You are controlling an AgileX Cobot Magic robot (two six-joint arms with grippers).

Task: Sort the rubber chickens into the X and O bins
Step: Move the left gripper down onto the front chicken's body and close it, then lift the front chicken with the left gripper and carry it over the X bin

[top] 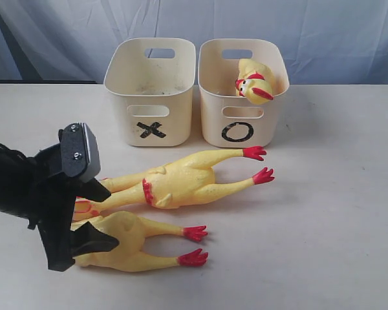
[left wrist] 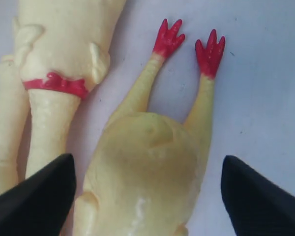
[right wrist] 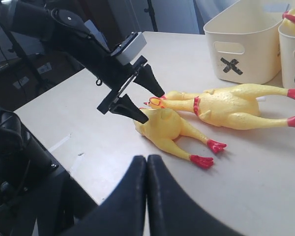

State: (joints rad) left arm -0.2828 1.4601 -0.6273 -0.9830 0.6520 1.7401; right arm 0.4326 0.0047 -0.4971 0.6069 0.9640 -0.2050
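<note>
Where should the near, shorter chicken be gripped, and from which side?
Grip the shorter chicken across its plump body, coming from above: it lies flat, and the left gripper hangs open with its fingers either side; the legs are thin.

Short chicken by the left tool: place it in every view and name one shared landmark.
Exterior view: the short chicken lies lower left, nearest the camera, at the open left tool.
Left wrist view: the short chicken fills the gap between the tool's black fingertips, red feet pointing away.
Right wrist view: the short chicken lies under the left tool, beside the long chicken.
Shared landmark: the long chicken's red neck ring.
</note>
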